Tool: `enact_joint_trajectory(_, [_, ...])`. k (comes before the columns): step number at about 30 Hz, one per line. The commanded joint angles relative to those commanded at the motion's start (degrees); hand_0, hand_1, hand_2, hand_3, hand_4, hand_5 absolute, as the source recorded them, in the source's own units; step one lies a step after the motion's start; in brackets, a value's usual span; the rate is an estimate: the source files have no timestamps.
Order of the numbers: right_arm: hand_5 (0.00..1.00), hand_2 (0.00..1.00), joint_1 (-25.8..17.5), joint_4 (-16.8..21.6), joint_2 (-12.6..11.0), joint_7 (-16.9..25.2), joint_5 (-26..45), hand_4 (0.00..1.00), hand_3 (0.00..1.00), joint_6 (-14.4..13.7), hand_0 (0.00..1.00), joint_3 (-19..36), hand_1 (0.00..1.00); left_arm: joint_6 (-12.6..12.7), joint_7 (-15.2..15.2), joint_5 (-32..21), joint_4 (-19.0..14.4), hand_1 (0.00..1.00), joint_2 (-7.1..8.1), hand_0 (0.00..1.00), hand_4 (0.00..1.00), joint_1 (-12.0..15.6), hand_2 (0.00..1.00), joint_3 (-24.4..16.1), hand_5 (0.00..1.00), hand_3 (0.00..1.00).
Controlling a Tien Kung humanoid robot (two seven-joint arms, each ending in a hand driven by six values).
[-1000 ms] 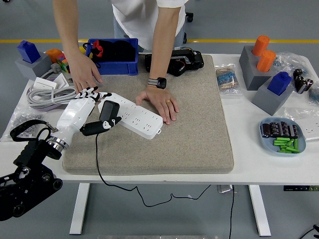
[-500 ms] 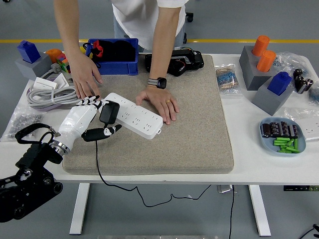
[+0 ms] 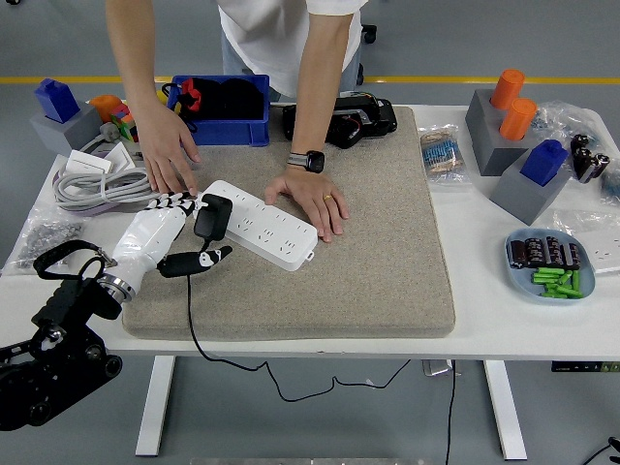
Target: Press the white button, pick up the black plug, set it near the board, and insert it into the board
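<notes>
A white power strip (image 3: 262, 231) lies slanted on the grey mat (image 3: 387, 242). The black plug (image 3: 213, 215) stands on the strip's left end, and its black cable (image 3: 189, 310) drops over the table's front edge. My left hand (image 3: 189, 232), white with black fingertips, sits just left of the plug. Its fingers (image 3: 172, 201) reach to the plug's left side. Its thumb (image 3: 199, 260) lies below the plug with a gap between them. A person's hand (image 3: 310, 199) rests flat against the strip's far side. The person's other hand (image 3: 167, 145) presses down at the mat's left edge.
A blue bin (image 3: 221, 108) and a black device (image 3: 339, 121) stand behind the mat. Coiled grey cable (image 3: 92, 184) lies to the left. Grey blocks with orange and blue caps (image 3: 518, 136) and a blue dish (image 3: 552, 263) occupy the right side.
The plug has stayed almost in place at the strip's left end. My thumb has dropped away from under the plug, and my hand has moved down.
</notes>
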Motion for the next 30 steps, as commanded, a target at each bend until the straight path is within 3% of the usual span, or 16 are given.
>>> enact_joint_trajectory(12, [0.364, 0.58, 0.01, 0.0, -0.05, 0.11, 0.12, 0.643, 0.577, -0.18, 0.62, 0.3, 0.59, -0.22, 0.76, 0.29, 0.65, 0.933, -1.69, 0.948, 0.824, -2.19, 0.845, 0.82, 0.665, 0.773])
enact_joint_trajectory(30, [0.365, 0.579, 0.12, 0.0, -0.03, 0.17, 0.39, 0.642, 0.577, -0.19, 0.62, 0.07, 0.59, -1.78, 2.59, -1.82, 4.34, 0.928, -4.24, 0.944, 0.823, -5.43, 0.837, 4.12, 0.665, 0.769])
